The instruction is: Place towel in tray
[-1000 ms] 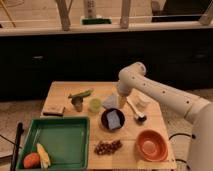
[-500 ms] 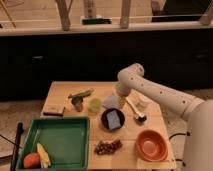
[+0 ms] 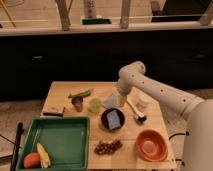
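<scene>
Your arm (image 3: pixel 160 92) reaches across the table (image 3: pixel 61 93) from its right edge. The green tray (image 3: pixel 62 137) fills the front-left corner. The pale towel (image 3: pixel 110 102) lies toward the back edge, your gripper (image 3: pixel 121 99) just beside it, its grip impossible to tell.
</scene>
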You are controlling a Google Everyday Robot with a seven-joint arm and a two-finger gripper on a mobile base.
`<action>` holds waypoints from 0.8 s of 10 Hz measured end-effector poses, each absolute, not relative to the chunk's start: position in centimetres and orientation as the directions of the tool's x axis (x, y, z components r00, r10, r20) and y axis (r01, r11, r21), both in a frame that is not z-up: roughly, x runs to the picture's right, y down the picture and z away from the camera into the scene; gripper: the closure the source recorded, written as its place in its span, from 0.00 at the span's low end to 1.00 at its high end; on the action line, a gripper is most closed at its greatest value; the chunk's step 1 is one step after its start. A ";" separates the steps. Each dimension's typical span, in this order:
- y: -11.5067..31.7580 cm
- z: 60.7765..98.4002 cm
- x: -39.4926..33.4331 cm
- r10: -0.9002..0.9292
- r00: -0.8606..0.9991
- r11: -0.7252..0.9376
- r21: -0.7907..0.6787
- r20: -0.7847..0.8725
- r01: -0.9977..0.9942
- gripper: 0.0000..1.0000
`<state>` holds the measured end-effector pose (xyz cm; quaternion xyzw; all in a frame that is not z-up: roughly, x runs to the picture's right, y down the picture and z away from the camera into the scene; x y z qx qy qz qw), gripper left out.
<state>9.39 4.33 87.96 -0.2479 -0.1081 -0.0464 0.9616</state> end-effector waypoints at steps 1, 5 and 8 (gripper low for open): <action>4.2 88.4 8.9 -0.077 0.963 0.859 -0.473 0.260 0.196 0.20; 5.5 90.5 8.2 -0.255 0.895 0.773 -0.480 0.365 0.416 0.20; 7.4 91.8 7.5 -0.368 0.837 0.725 -0.438 0.405 0.531 0.20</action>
